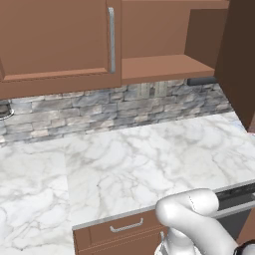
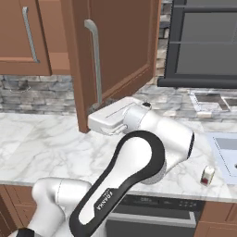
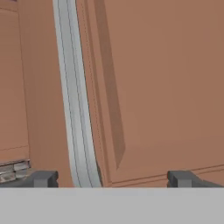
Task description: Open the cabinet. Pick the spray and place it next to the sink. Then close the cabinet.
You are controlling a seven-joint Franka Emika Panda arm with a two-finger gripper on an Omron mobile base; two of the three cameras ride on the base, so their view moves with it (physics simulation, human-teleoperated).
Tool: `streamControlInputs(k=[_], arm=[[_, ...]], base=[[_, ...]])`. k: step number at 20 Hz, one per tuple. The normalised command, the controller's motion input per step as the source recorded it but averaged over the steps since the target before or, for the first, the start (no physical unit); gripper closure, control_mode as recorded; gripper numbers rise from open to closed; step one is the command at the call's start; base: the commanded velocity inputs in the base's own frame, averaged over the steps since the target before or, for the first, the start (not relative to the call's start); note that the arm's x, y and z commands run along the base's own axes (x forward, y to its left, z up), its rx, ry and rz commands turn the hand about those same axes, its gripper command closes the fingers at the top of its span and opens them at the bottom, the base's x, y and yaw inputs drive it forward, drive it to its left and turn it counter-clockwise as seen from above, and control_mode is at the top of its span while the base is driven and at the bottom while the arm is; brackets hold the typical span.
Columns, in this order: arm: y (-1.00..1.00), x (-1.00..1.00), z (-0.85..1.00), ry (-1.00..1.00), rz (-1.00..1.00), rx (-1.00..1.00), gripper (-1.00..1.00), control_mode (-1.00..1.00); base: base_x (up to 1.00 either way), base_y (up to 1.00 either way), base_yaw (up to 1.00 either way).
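Note:
The cabinet (image 1: pixel 164 67) stands open, its bare shelf showing. Its right door (image 2: pixel 120 51) is swung out over the counter, with a long silver handle (image 2: pixel 95 65). My gripper (image 3: pixel 113 178) is open and faces this door's front; the handle (image 3: pixel 76 109) runs up between the spread fingertips, nearer the left fingertip (image 3: pixel 41 178), and nothing is gripped. My hand (image 2: pixel 109 121) sits at the door's lower edge. The spray (image 2: pixel 207 176) lies on the marble beside the left rim of the sink (image 2: pixel 222 139); its white nozzle and red tip show.
The left cabinet door (image 1: pixel 55 40) is shut. A stone backsplash (image 1: pixel 99 109) runs behind the marble counter (image 1: pixel 149 159). A dark-framed window (image 2: pixel 203 41) stands above the sink. Below the counter edge are a drawer (image 1: pixel 124 228) and a dark appliance front (image 2: pixel 152 210).

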Motion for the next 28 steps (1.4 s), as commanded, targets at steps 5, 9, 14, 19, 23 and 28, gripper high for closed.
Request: streamControlInputs(k=[5, 9, 14, 19, 23, 28], arm=[[0.72, 0.1, 0.04, 0.0, -0.03, 0.0, -1.0, -1.0], [0.63, 0.28, 0.0, 0.0, -0.06, 0.0, -1.0, -1.0], [0.54, 0.29, 0.0, 0.0, -0.07, 0.0, -1.0, -1.0], [0.35, 0.26, 0.0, 0.0, -0.14, 0.0, -1.0, -1.0], [0.18, 0.23, 0.0, 0.0, -0.17, 0.0, -1.0, -1.0], [0.07, 0.31, 0.0, 0.0, -0.18, 0.0, -1.0, -1.0]], base=[[0.0, 0.0, 0.0], [0.0, 0.0, 0.0], [0.0, 0.0, 0.0], [0.0, 0.0, 0.0], [0.0, 0.0, 0.0], [0.0, 0.0, 0.0]])
